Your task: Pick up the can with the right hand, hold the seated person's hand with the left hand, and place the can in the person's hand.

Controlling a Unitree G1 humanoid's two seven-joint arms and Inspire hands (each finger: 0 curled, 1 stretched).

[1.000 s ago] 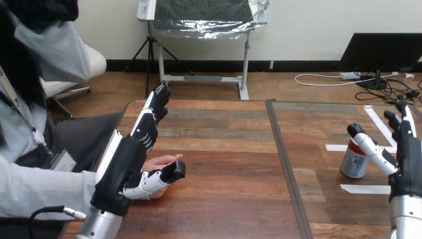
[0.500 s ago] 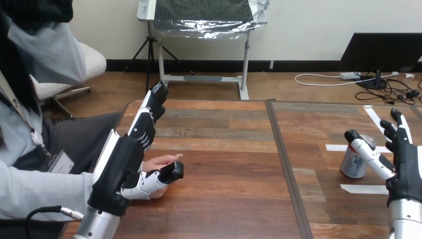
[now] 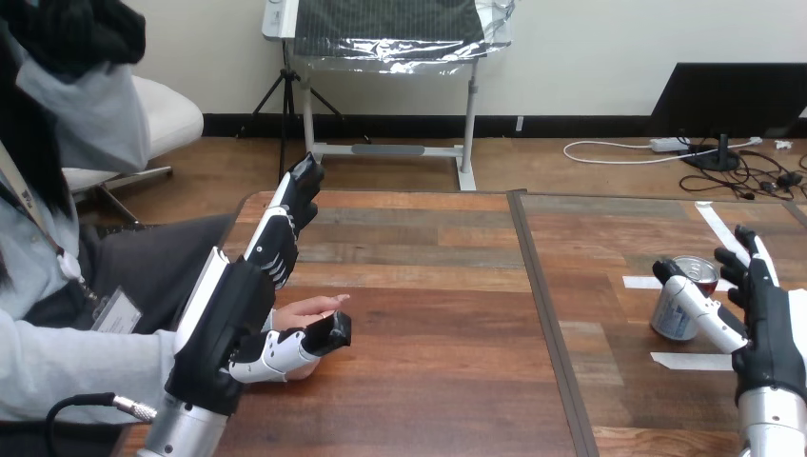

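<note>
The table (image 3: 428, 286) is dark wooden planking in two tops, joined by a seam (image 3: 542, 305) that runs away between the two hands. Strips of white tape (image 3: 690, 362) are stuck to the top on the right hand's side, one just ahead of its wrist and others beyond its fingertips.

The right hand (image 3: 766, 328) stands upright and spread, fingers straight, thumb (image 3: 699, 303) reaching out toward the seam. The can (image 3: 674, 319) stands upright on the table just inboard of this hand's palm, top showing (the thumb crosses in front of its side, so contact there cannot be made out). The straight fingers are on the can's outer side and not wrapped around it.

The left hand (image 3: 243, 314) is also open, fingers straight and pointing away across the table, thumb stretched out low toward the seam. The person's hand (image 3: 309, 309) lies just inside this hand, between its palm and thumb; its wrist is hidden behind the hand's back. Whether the thumb presses on it is hard to tell. Both silver forearms are cut off by the bottom edge.
</note>
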